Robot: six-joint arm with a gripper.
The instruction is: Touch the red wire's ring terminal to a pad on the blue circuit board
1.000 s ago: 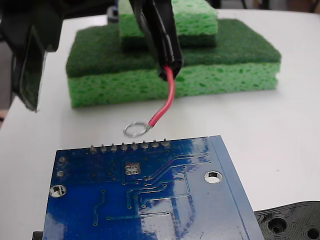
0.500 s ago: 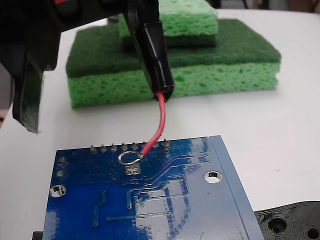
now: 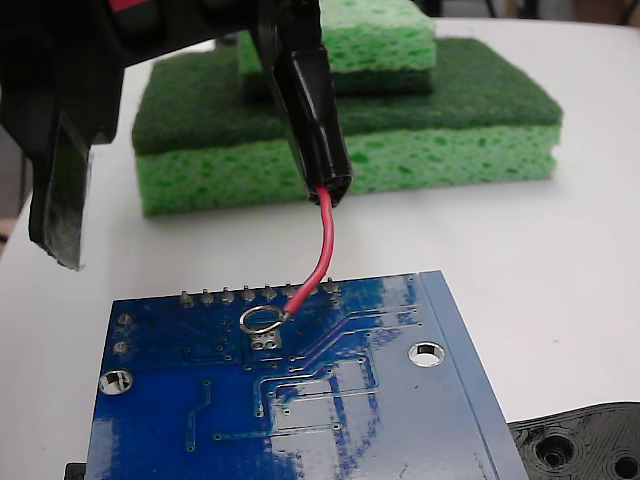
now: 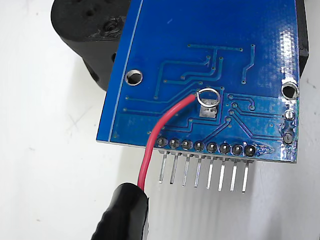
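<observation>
The blue circuit board (image 3: 330, 400) lies at the bottom of the fixed view, its row of solder points along the far edge. My gripper (image 3: 275, 35) reaches in from the top left, open, with the red wire fixed to one finger by the black sleeve (image 3: 312, 120). The wire curves down to the ring terminal (image 3: 260, 320), which rests on the board just in front of the solder row. In the wrist view the ring terminal (image 4: 208, 96) lies flat on the blue circuit board (image 4: 215, 55), its rim overlapping a small grey square pad (image 4: 209, 111). The red wire (image 4: 157, 132) leaves the sleeve (image 4: 122, 212) at the bottom.
Two stacked green sponges (image 3: 400, 150) stand behind the board. A black plastic piece with holes (image 3: 590, 445) lies at the bottom right and shows under the board's far side as a black piece (image 4: 85, 30) in the wrist view. Header pins (image 4: 202, 172) jut over the white table (image 4: 45, 150).
One second ago the ring hung in the air near the board's pin edge. It has since moved onto the board and has barely shifted in the last half second.
</observation>
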